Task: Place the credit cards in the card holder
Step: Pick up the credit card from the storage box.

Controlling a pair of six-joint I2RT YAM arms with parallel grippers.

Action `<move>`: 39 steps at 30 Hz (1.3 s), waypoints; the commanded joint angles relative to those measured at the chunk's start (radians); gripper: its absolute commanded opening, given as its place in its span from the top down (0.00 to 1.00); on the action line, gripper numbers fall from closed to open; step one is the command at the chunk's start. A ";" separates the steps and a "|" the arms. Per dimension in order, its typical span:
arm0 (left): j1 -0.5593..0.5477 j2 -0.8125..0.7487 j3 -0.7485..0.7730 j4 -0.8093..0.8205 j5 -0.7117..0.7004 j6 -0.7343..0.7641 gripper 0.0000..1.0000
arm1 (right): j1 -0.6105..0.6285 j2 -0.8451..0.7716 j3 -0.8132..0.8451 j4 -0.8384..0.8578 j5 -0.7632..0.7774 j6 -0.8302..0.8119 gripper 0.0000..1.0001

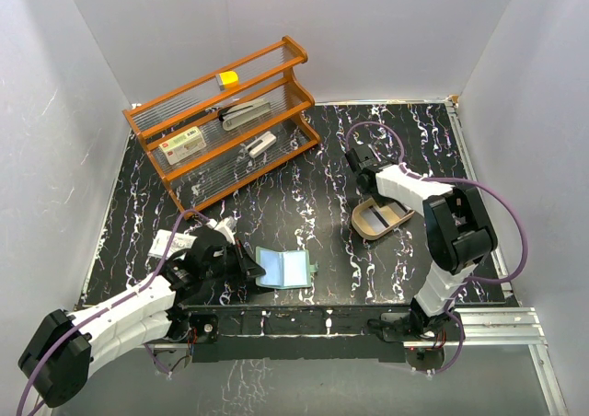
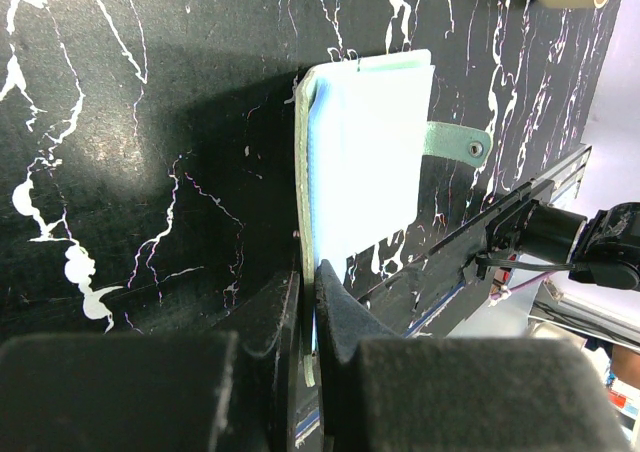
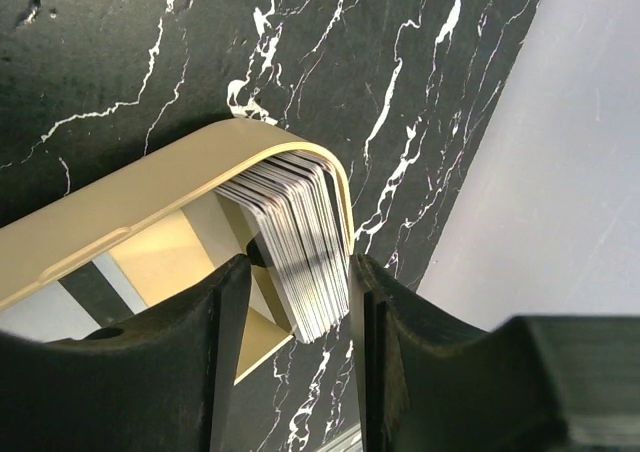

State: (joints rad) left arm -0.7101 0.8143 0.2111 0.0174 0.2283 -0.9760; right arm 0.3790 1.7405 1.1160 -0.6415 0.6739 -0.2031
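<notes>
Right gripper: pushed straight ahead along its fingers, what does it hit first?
Likely the stack of thin pale cards standing on edge in the tan oval tray. It sits between the right gripper fingers. The tray floor is behind it, depth unclear.

no text can be read anywhere. the white box [image 1: 184,144] on the middle shelf of the orange rack [image 1: 296,52] carries a green label, its print too small to make out. the credit cards [image 3: 300,262], well in front of the rack, show only edges.

Bright even overhead light, soft shadows, blurred near foregrounds.
</notes>
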 commanded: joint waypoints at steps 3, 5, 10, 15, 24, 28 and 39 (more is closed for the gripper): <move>0.000 -0.002 0.018 -0.011 0.003 0.021 1.00 | -0.005 0.020 0.018 0.051 0.085 -0.008 0.66; 0.000 0.001 0.020 -0.013 0.003 0.022 1.00 | -0.006 0.016 0.021 0.049 0.079 -0.006 0.71; 0.000 0.002 0.023 -0.011 0.007 0.021 1.00 | -0.005 0.008 0.025 0.051 0.075 -0.009 0.77; 0.000 -0.003 0.033 -0.033 0.011 0.026 1.00 | -0.006 0.007 0.027 0.055 0.078 -0.008 0.78; 0.001 -0.011 0.037 -0.035 0.017 0.022 1.00 | -0.005 0.007 0.041 0.044 0.067 0.000 0.81; 0.000 -0.011 0.055 -0.067 0.011 0.038 1.00 | -0.005 0.007 0.054 0.030 0.063 0.004 0.83; 0.000 -0.026 0.030 -0.042 0.012 0.012 1.00 | -0.004 -0.026 0.067 0.001 0.031 0.010 0.89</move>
State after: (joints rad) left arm -0.7101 0.8104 0.2325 -0.0296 0.2291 -0.9543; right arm 0.3786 1.7603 1.1370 -0.6426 0.7021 -0.2066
